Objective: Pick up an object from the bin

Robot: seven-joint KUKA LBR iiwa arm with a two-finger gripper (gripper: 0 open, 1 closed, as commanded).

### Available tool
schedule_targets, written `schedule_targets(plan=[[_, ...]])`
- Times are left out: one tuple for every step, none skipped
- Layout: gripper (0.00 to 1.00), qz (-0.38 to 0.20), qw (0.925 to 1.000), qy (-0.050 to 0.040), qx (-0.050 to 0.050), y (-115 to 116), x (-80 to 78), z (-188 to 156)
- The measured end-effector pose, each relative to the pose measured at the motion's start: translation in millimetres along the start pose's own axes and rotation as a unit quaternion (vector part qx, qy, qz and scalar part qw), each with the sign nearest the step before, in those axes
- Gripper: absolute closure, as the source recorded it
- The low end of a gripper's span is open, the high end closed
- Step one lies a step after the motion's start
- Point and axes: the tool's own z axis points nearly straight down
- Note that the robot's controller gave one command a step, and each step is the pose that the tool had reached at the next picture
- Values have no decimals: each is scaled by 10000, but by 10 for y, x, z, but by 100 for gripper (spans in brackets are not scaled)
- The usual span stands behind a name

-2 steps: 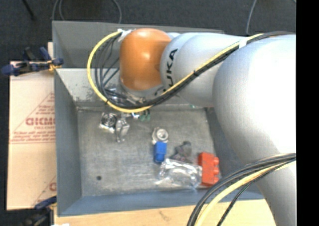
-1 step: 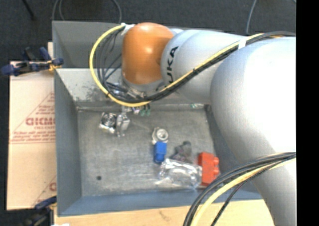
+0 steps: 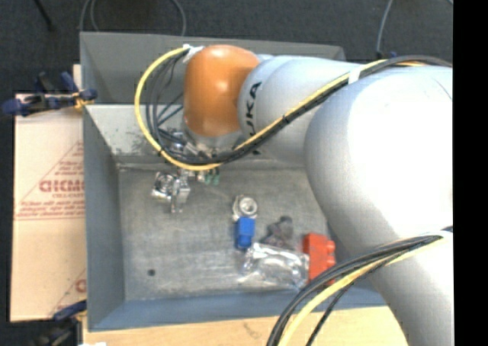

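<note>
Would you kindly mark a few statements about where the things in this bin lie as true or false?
1. The gripper is over the bare left part of the floor of the bin. True.
2. The blue cylinder lies directly under the gripper. False: it lies apart from the gripper, to its right, near the middle of the floor.
3. A red block lies at the right end of the group of things. True.
4. The clear crinkled packet lies against the back wall. False: it lies near the front wall, between the blue cylinder and the red block.
</note>
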Motion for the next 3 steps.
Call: schedule_targets(plan=[[0,2,10000,19,7,1,-11,-15],[100,14,10000,-1,9,-6,-26,-28],[100,27,10000,-22,7,-1,-61,-1158]])
